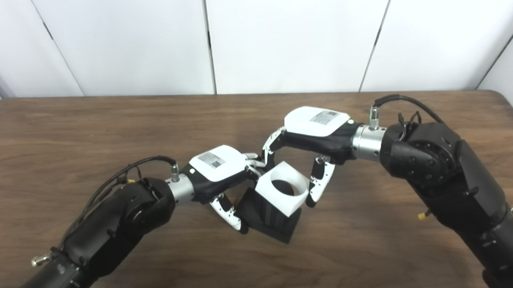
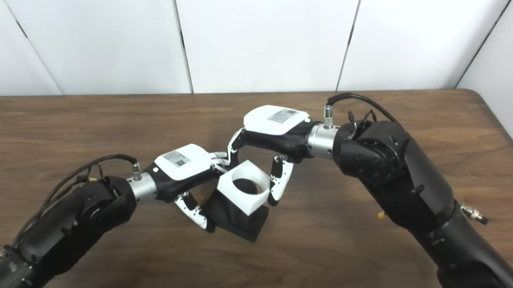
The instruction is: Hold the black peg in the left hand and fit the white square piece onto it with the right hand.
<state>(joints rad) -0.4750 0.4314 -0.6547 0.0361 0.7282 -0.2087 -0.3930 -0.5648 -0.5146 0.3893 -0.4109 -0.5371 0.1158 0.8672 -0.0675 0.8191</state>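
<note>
1. We see a black ribbed plastic peg (image 1: 275, 219) with a square base, tilted, near the middle of the brown wooden table (image 1: 69, 129).
2. A white square plastic piece (image 1: 282, 192) with a round hole through it sits over the peg's top; dark shows inside the hole.
3. Our left hand (image 1: 219, 172) grasps the peg at its left side, fingers closed around it.
4. Our right hand (image 1: 312, 139) grips the white piece, fingers (image 1: 319, 184) pressed to its sides.
</note>
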